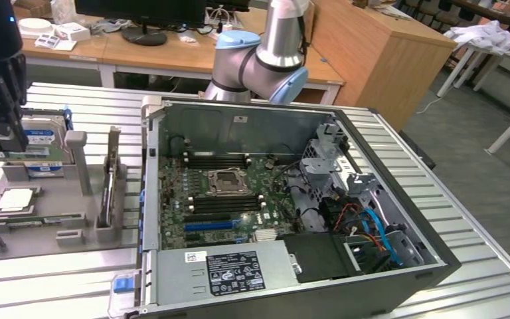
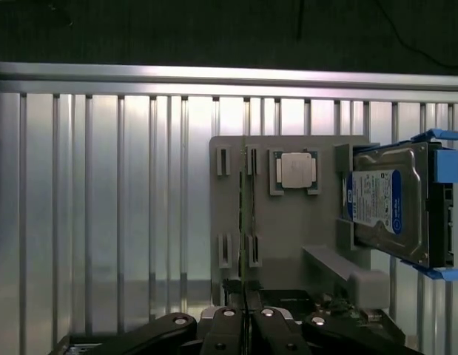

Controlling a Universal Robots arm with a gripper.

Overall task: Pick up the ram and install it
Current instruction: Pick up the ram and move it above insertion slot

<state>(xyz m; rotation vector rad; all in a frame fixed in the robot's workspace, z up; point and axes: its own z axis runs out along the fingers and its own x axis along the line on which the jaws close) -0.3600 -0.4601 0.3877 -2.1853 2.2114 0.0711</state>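
Open computer case point(image 1: 228, 126) on slatted table point(image 1: 51, 279), grey tray point(image 2: 288, 222), blue-labelled hard drive point(image 2: 384, 203), silver CPU chip point(image 2: 296, 170)

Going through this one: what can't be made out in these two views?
- Wrist view: the ram shows edge-on as a thin line. The shut gripper pinches it, but its flat faces cannot be seen.
- Exterior view: the gripper is cut by the picture's edge and covers part of the hard drive, so its fingertips' contact is hidden.
- Exterior view: the motherboard slots are too small to make out the contacts inside.

Slim green ram point(image 1: 42, 154) — level, on edge, held.
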